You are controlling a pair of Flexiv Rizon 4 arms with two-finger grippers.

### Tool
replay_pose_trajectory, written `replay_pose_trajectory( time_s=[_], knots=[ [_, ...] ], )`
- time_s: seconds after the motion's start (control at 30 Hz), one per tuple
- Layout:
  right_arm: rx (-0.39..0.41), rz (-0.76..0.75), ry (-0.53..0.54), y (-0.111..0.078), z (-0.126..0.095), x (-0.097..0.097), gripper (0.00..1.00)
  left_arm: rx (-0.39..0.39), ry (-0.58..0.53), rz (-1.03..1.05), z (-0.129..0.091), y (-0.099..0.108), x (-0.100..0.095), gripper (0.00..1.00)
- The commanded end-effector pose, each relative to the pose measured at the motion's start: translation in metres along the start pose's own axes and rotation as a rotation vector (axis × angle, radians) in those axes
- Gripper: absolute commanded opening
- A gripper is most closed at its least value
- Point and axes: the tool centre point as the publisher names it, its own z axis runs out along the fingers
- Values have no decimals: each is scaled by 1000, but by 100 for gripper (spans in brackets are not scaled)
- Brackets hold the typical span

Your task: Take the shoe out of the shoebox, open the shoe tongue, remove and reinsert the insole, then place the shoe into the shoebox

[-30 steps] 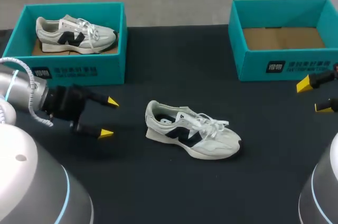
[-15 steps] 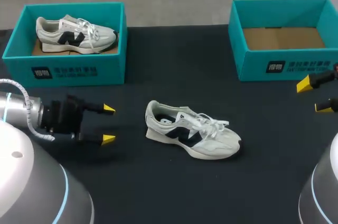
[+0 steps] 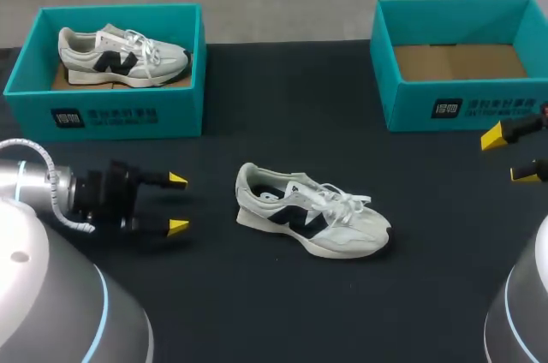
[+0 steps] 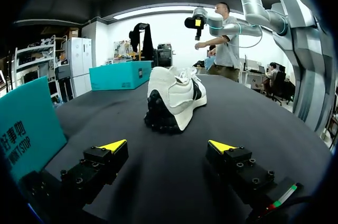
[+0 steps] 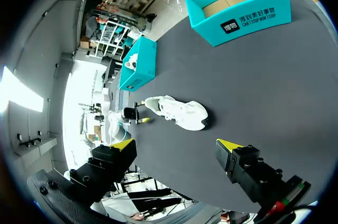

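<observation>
Shoe (image 3: 312, 222) lies on its sole on the black desk (image 3: 274, 123), out of any box, approx mid-desk. Heel twd my left arm, toe twd the right side and the near edge, laces on top, tongue not opened. It touches neither end effector.

Left end effector (image 3: 177, 203) hovers low over the desk, beside the heel but apart from it. Fingers spread wide, nothing btwn them. Left wrist view: shoe sits straight ahead of the open yellow tips, heel and dark outsole facing them, w/ bare desk in the gap.

Right end effector (image 3: 508, 156) is at the desk's right edge, just in front of the right shoebox (image 3: 462, 110). Fingers also apart, holding nothing. Right wrist view shows the shoe well ahead of it.

Right shoebox: teal, open-topped, only its cardboard floor showing. Left shoebox (image 3: 111, 106): same teal, far left, w/ a second shoe (image 3: 120, 55) lying in it.

Vs 1 s ago: left arm has come down a bit twd the desk. Its wrist, tilted before, is now level, both tips pointing flat at the shoe. Most of that happened in the first half-sec, only a slight shift since. Finger spread looks unchanged. Shoe, both boxes and right arm haven't moved.
</observation>
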Motion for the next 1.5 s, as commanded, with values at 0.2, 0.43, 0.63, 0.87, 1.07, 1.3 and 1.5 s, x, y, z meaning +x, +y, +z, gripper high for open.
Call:
replay_pose_trajectory(
  time_s=[0.2,0.43,0.63,0.87,1.07,1.3,1.5],
  knots=[
    [-46,2,-2,-10,-3,0,100,27,18,18,-1,-3,-6,100],
    [-46,2,-2,-10,-3,0,100,27,18,18,-1,-3,-6,100],
    [-46,2,-2,-10,-3,0,100,8,19,24,1,-2,-8,100],
    [-46,2,-2,-10,-3,0,100,-4,84,29,12,-5,-13,100],
    [-46,2,-2,-10,-3,0,100,-26,199,48,19,-8,-24,100],
    [-46,2,-2,-10,-3,0,100,-41,278,98,25,-14,-31,100],
    [-46,2,-2,-10,-3,0,100,-32,329,130,33,-22,-34,100]
  ],
)
